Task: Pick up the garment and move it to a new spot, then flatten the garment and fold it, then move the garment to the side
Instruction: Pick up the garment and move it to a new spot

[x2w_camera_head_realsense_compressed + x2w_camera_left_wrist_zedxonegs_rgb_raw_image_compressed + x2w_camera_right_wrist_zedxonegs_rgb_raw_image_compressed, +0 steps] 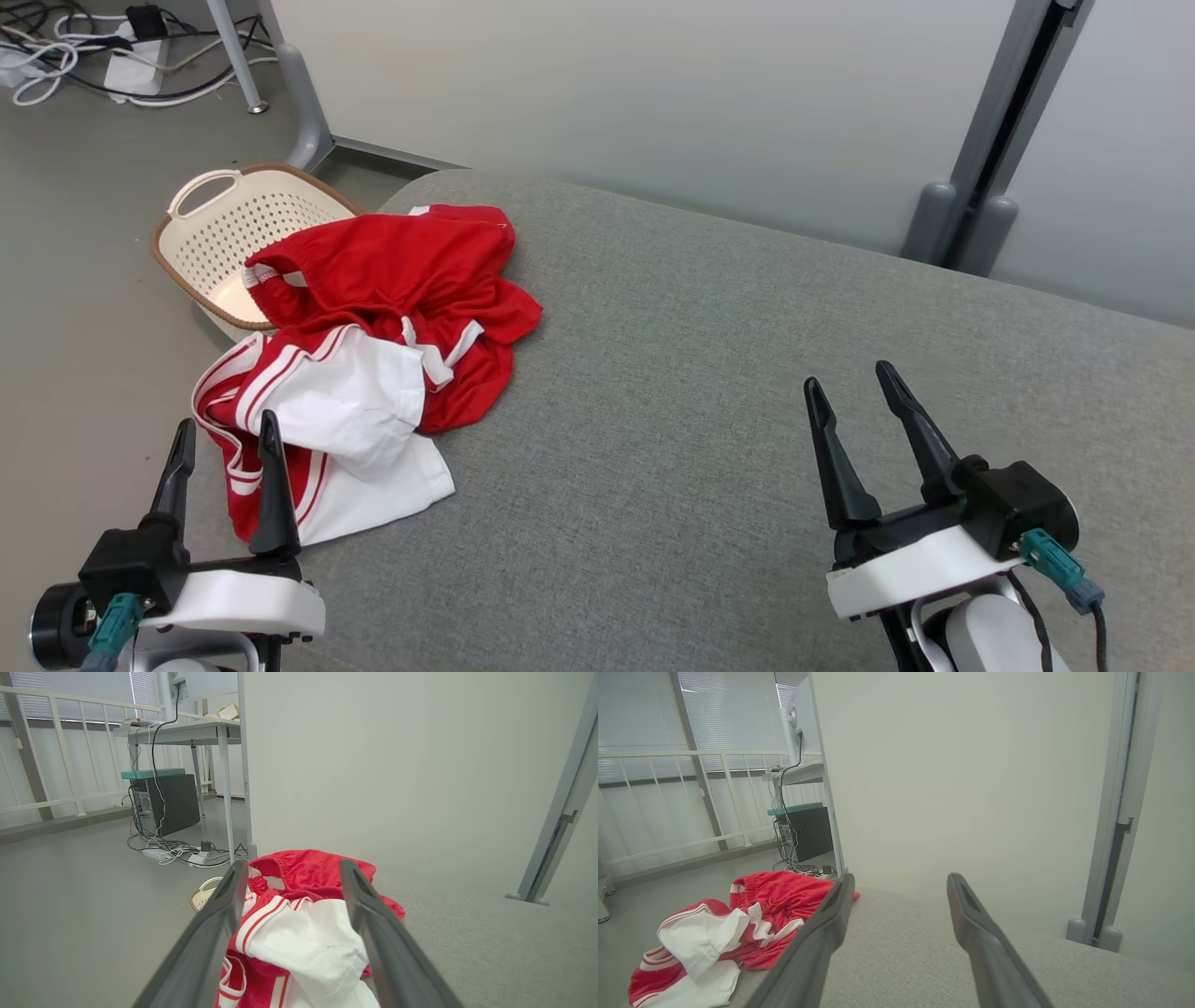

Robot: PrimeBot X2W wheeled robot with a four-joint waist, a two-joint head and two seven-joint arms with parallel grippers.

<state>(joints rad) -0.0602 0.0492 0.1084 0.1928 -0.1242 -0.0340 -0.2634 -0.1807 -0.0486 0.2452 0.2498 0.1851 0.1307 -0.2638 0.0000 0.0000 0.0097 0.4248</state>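
The garment [392, 280] ahead of the left gripper [228, 420] is thin red and white cloth with a slight sheen. The cushion [672, 373] beneath the right gripper [846, 374] is matt, coarse-woven grey fabric. Farther beyond, the basket [201, 247] is smooth perforated plastic.

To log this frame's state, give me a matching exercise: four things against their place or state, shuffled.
1. garment
2. basket
3. left claw
4. right claw

A. on the floor, tan rim
B. open, over bare grey top
C. crumpled, red and white
D. open, aimed at the crumpled cloth

Pairs: 1-C, 2-A, 3-D, 4-B.
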